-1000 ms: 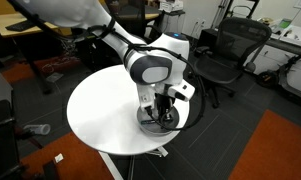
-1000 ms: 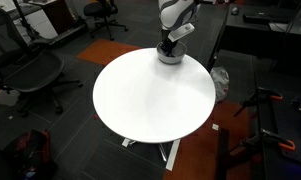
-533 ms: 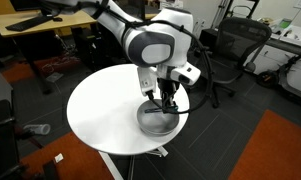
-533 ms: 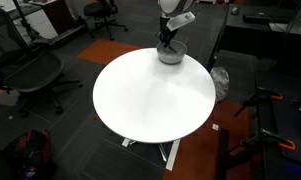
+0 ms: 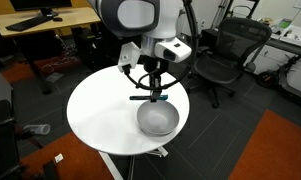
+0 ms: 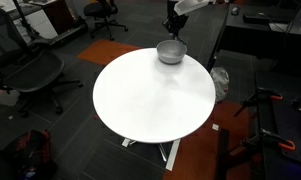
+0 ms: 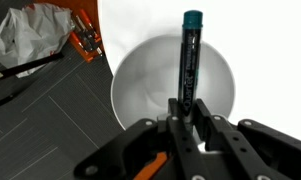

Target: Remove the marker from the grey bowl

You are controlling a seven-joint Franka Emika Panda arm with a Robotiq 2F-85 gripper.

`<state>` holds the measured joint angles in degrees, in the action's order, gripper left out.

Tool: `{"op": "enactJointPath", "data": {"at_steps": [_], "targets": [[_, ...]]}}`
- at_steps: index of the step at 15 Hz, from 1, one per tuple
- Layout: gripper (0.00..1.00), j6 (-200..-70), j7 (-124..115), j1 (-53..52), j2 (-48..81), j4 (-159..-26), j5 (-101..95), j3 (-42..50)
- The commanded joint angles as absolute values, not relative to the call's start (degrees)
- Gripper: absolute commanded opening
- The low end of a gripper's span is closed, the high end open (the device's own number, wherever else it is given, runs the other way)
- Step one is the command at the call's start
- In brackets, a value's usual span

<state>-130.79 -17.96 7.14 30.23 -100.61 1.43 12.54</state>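
Teal-blue marker point(image 7: 190, 60), pinched near its middle by the gripper point(image 7: 189, 108) whose fingers are closed on it, points straight up the wrist view's centre, hanging clear above the grey bowl point(image 7: 133, 92), directly over its hollow

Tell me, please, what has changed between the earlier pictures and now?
The end effector rose from inside the bowl and now hangs above it, shut on the marker, which has left the bowl with it. The bowl and the table stayed where they were.
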Motion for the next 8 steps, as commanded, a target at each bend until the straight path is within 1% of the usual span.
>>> {"op": "enactJointPath", "data": {"at_steps": [1, 8], "targets": [[0.05, -131.42, -25.39, 4.89, 21.04, -111.79, 0.75, 13.7], [0.05, -134.54, -45.07, 2.44, 11.49, -125.27, -0.45, 14.22]]}}
